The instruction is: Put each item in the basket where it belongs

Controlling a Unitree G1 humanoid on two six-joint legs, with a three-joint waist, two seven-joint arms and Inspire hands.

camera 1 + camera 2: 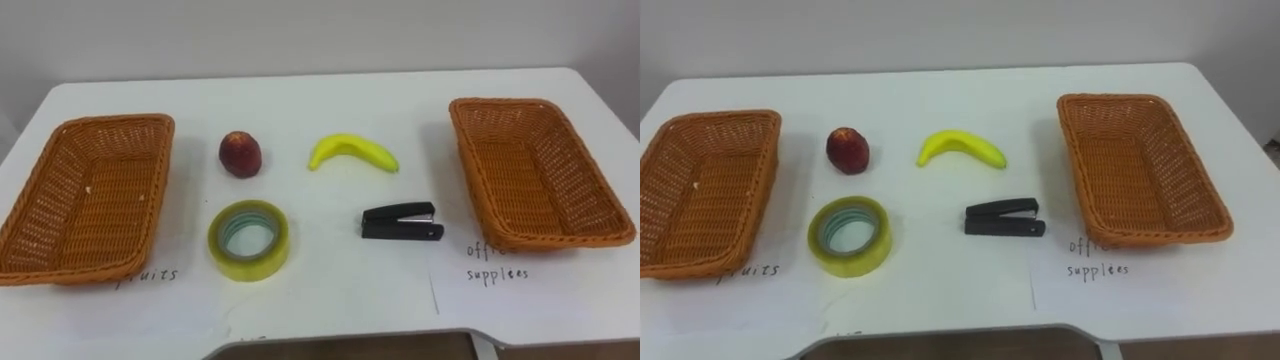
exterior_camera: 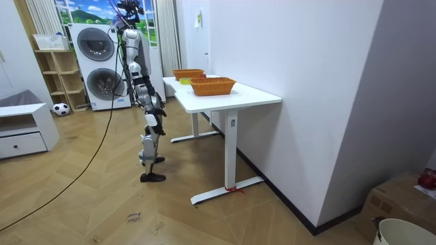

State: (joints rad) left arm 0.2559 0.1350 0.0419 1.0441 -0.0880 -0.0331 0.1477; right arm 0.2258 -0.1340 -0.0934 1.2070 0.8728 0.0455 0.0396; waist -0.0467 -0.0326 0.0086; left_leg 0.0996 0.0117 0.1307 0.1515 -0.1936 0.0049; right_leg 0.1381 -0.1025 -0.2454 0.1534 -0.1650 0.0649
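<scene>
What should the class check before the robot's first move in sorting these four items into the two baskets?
1. Both empty, left basket and right basket: ok.
2. Set apart from one another, red fruit, banana, tape, stapler: ok.
3. The tape lies flat, hole up: ok.
4. The stapler is closed: ok.
5. Anything sorted yet: not ok, all four lie on the table.

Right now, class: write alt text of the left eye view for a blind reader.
On a white table, a red apple, a banana, a tape roll and a black stapler lie between the empty wicker left basket and right basket.
</scene>
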